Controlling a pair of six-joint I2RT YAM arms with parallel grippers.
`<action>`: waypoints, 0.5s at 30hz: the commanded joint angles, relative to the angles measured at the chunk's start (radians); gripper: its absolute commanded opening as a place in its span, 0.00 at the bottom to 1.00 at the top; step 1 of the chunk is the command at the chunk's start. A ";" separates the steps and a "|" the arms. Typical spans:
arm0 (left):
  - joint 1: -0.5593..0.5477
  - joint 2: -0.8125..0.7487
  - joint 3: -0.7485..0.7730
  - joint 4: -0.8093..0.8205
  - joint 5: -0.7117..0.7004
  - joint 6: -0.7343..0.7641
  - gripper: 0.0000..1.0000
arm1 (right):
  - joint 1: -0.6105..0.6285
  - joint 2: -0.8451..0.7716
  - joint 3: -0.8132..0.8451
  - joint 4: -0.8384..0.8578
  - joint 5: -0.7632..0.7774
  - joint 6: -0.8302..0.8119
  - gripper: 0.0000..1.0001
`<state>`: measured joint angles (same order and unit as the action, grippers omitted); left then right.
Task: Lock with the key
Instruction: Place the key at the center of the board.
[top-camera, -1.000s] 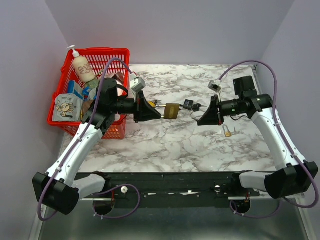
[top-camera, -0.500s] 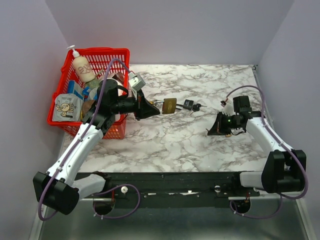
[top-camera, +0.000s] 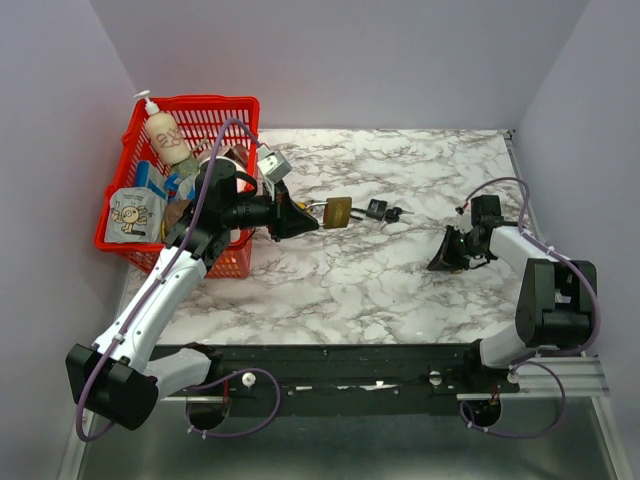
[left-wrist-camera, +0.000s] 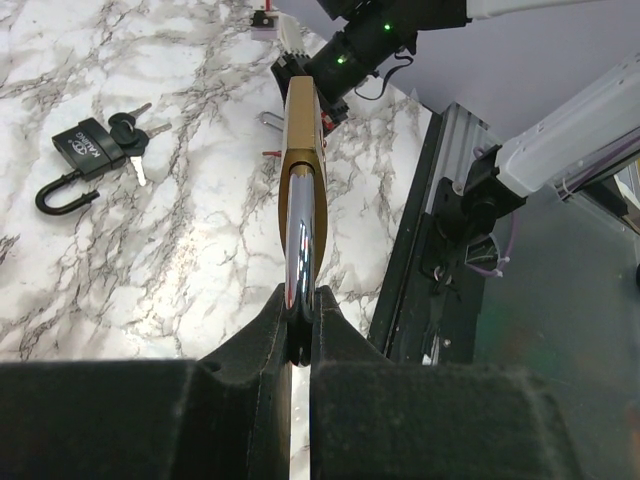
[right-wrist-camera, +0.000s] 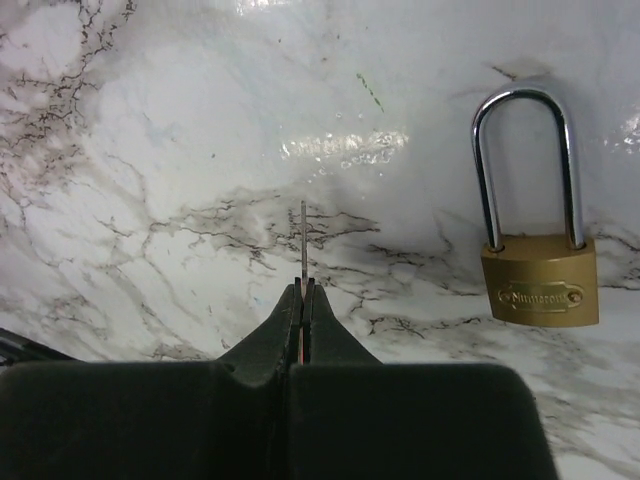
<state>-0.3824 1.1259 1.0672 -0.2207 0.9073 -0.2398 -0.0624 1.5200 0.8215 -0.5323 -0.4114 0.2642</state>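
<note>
Marble table (top-camera: 400, 290), purple walls on three sides; red basket (top-camera: 243, 104) of odds and ends at the left edge.

Item 1. Brass padlock (top-camera: 338, 212): held off the table near the middle, body pointing toward the right arm. Left gripper (top-camera: 305, 222) is clenched on its steel shackle. It has drifted only a little up and left over the last second.

Item 2. Key (right-wrist-camera: 303, 240): a thin blade seen edge-on, sticking out from the right gripper (right-wrist-camera: 302, 290), whose fingers are pinched tight on it.

Item 3. Right arm: a second ago it reached in just beside the brass padlock. It has since folded back to the right side and sits low over the table, well apart from the lock.

Item 4. Small padlock (right-wrist-camera: 540, 290): lying flat just beside the right fingers, shackle closed.

Item 5. Black padlock (top-camera: 376, 209): lies with a bunch of keys between the arms, untouched.

Assessment: key and keyhole have parted, so no insertion has been made. Another approach and alignment seem needed before any turn.
</note>
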 joint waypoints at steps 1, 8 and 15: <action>0.002 -0.032 0.008 0.086 0.013 0.008 0.00 | -0.013 0.034 -0.005 0.069 -0.006 0.017 0.01; 0.002 -0.029 0.005 0.083 0.018 0.011 0.00 | -0.043 0.077 -0.016 0.061 0.014 0.024 0.01; 0.002 -0.025 0.004 0.086 0.018 0.013 0.00 | -0.047 0.075 -0.019 0.037 0.036 0.030 0.08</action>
<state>-0.3824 1.1259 1.0637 -0.2226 0.9077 -0.2386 -0.0994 1.5822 0.8204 -0.4873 -0.4126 0.2901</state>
